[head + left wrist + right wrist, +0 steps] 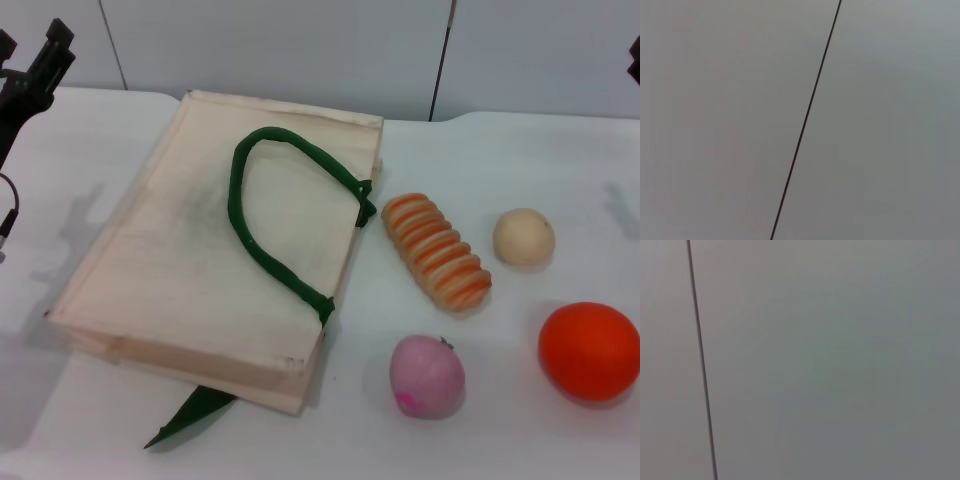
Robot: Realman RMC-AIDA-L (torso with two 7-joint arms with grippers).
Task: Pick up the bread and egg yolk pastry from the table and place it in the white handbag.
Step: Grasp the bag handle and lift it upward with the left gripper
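Note:
The white handbag (pixel 190 250) lies flat on the table at centre left, one dark green handle (pixel 262 235) looped across its top. Just right of it lies the striped orange and cream bread (pixel 437 251), pointing diagonally. The pale beige egg yolk pastry (pixel 523 237) sits a little further right. My left gripper (pixel 35 65) hangs raised at the far left, well away from the bag. Only a dark sliver of my right gripper (pixel 634 58) shows at the right edge, high above the food. Both wrist views show nothing but grey wall panels.
A pink round fruit (pixel 427 376) rests in front of the bread, and a bright orange ball (pixel 589 351) sits at the front right. A second green strap (pixel 190 415) sticks out from under the bag's near corner. The white table (pixel 520 440) runs to a panelled wall behind.

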